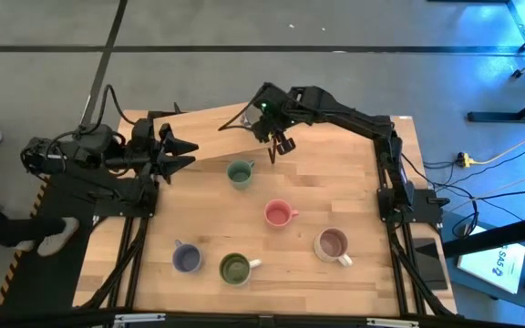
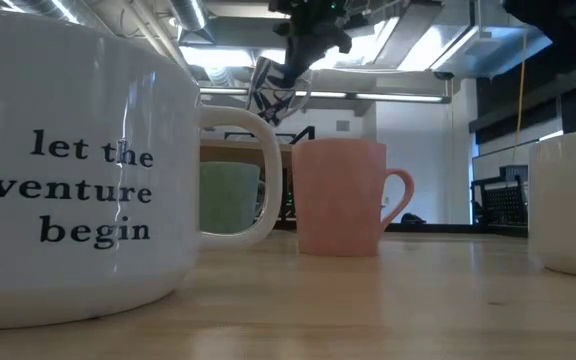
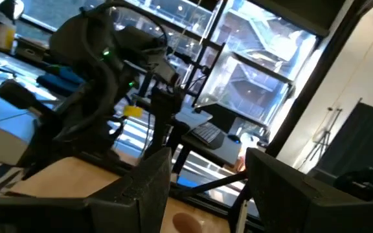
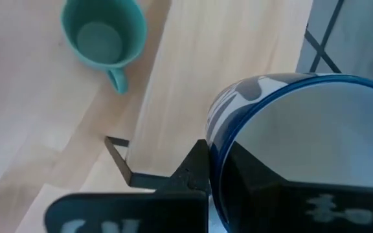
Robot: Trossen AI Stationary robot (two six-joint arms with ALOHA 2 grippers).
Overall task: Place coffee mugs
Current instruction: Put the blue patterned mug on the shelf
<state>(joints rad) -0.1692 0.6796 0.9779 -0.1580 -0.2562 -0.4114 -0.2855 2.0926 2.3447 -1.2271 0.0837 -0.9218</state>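
Note:
My right gripper (image 1: pixel 278 141) hangs over the table's far middle, shut on the white mug with blue pattern (image 4: pixel 303 149), which shows high in the low view (image 2: pixel 273 92). Five mugs stand on their bases on the table. They are the teal-green one (image 1: pixel 240 172) (image 4: pixel 102 35) just near of the gripper, pink (image 1: pixel 280 214) (image 2: pixel 338 195), pale with brown inside (image 1: pixel 334 244), lavender-blue (image 1: pixel 186 259) and green with white handle (image 1: pixel 235 268). My left gripper (image 1: pixel 190 155) (image 3: pixel 206 194) waits open at the table's left side, pointing right. My right gripper holds the white-and-blue mug by its wall at the blue rim (image 4: pixel 222 162). One finger (image 4: pixel 193 175) is outside the wall and the other is inside the hollow. The fingers come from above, slanting down. The mug is lifted clear and hangs tilted below the gripper (image 2: pixel 313 40).
A paler wooden board (image 1: pixel 199 128) lies slanted over the table's far left part, and its edge (image 4: pixel 151 97) runs under the held mug. In the low view a white mug lettered "let the adventure begin" (image 2: pixel 68 170) fills the near left. Bare wood lies between the mugs.

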